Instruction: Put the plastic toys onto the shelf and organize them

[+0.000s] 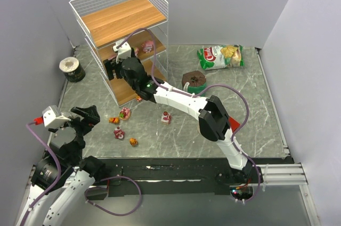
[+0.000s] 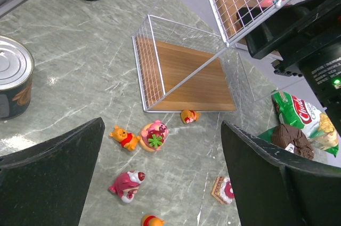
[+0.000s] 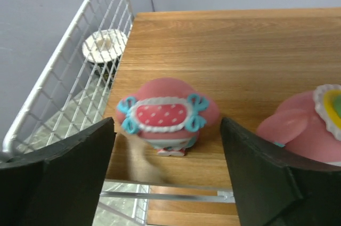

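Your right tool (image 3: pixel 166 130), open and empty, straddles a pink toy (image 3: pixel 162 111) stood by its pink neighbour (image 3: pixel 303 127) on the shelf (image 3: pixel 240 50), presumably grouping by colour; left tool (image 1: pixel 88 115) open, empty

The right arm stretches far forward, right gripper (image 1: pixel 110 69) spread (empty); left gripper (image 1: pixel 85 115) hangs parted, arm folded.

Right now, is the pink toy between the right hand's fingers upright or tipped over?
Upright. The pink toy stands on its base on the shelf's wooden tier; the open right hand does not touch it.
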`<state>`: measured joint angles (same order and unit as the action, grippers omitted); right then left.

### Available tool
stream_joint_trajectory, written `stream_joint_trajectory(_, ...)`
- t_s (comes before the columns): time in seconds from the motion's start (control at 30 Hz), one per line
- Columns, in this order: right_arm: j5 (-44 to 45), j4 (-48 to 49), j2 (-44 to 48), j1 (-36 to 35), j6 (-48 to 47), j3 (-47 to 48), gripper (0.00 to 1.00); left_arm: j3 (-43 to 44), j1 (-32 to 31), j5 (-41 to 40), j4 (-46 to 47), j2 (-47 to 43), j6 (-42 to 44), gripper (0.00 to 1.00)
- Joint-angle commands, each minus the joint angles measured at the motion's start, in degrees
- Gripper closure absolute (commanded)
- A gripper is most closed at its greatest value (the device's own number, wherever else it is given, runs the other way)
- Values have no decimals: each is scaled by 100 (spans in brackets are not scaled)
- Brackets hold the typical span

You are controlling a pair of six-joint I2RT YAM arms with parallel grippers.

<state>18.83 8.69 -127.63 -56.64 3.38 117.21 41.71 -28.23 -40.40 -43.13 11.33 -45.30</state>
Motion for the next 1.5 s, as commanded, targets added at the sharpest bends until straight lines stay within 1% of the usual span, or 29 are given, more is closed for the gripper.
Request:
stream_joint_trajectory(0.0, -2, 151, 177, 22, 14, -75, 8, 65, -16, -47, 51, -70, 12, 4)
stream_joint_trajectory(0.33, -108, 353, 555, 13, 93, -558, 4, 65, -16, -47, 42, -61, 3, 4)
stream_joint_trajectory(0.57, -221, 739, 1126, 4, 84, -1357, 4, 65, -7, -47, 59, -61, 3, 4)
stream_joint_trajectory(0.7, -336, 819, 1328, -40, 5, -1630, 4, 56, -16, -47, 60, -35, 12, 3)
stream_joint_trajectory(0.8, -362, 906, 1565, -75, -21, -1964, 4, 56, -16, -29, 68, -8, 21, 4)
stream_joint_trajectory(0.93, -389, 880, 2135, -119, 57, -2578, 3, 47, -16, -12, 86, 18, 47, 4)
stream_joint_trajectory(1.0, -459, 784, 2373, -136, 101, -2851, 0, 39, -16, 15, 112, 36, 56, 4)
stream_joint_trajectory(1.13, -564, 573, 3032, -233, 259, -3807, 0, 30, -16, 85, 165, 80, 117, 4)
stream_joint_trajectory(1.2, -897, 275, 3156, -242, 339, -4029, 0, 21, -16, 111, 191, 123, 153, 4)
stream_joint_trajectory(1.27, -1240, 177, 3358, -294, 287, -4450, 0, 12, -16, 182, 244, 150, 206, 4)
stream_joint_trajectory(1.3, -1581, 290, 3437, -347, 217, -4644, 0, 21, -16, 191, 244, 159, 214, 4)
stream_joint_trajectory(1.33, -1784, 413, 3603, -400, -89, -5081, 1, 12, -7, 208, 227, 176, 223, 4)
stream_joint_trajectory(1.4, -2215, 755, 3719, -593, -285, -5470, 5, 21, -16, 200, 235, 159, 214, 4)
stream_joint_trajectory(1.43, -2539, 801, 3746, -637, -607, -5733, 6, 12, -7, 208, 253, 141, 223, 3)
stream_joint_trajectory(1.47, -2707, 836, 3728, -681, -706, -5814, 10, 12, -7, 243, 270, 124, 241, 4)
